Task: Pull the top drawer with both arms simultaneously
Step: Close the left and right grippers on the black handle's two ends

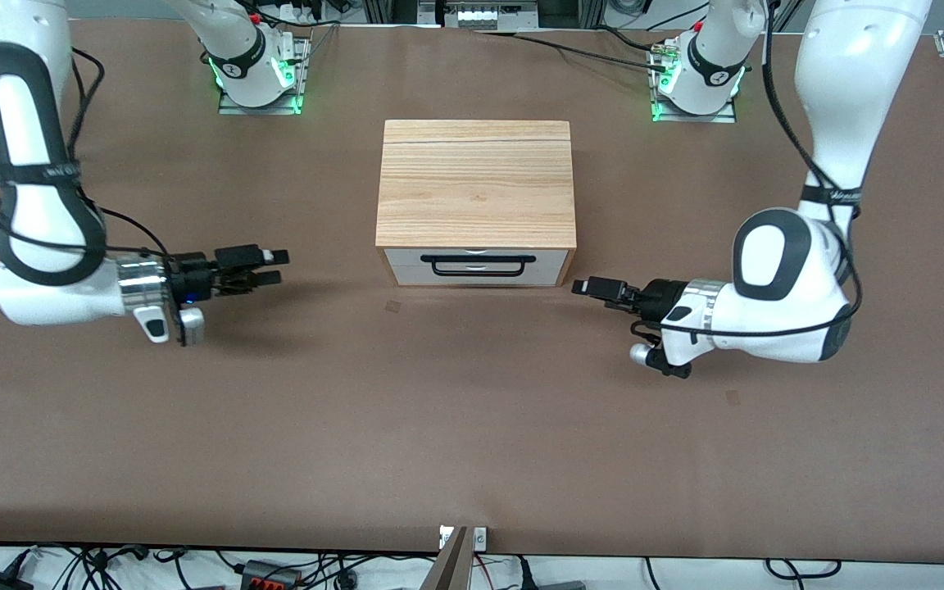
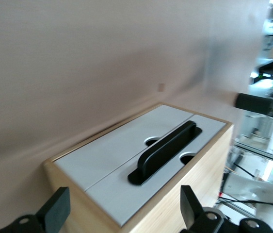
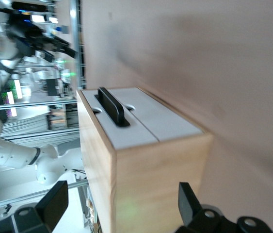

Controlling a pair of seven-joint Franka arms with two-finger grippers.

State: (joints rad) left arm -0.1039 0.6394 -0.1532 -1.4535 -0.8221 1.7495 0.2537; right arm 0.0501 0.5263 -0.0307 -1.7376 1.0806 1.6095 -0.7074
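Front view: top drawer [image 1: 476,260] closed in cabinet [image 1: 476,182] mid-table. Left gripper [image 1: 595,288] and right gripper [image 1: 271,266] flank it, fingers apart, nothing held. Risk: uneven grabs on handle [image 1: 478,266] could skew the cabinet w/ the pull.

The front view looks down from high across the counter [image 1: 472,426], facing both arm bases. Each wrist view looks close along its own pincer toward the cabinet [image 2: 175,213], which all three views share.
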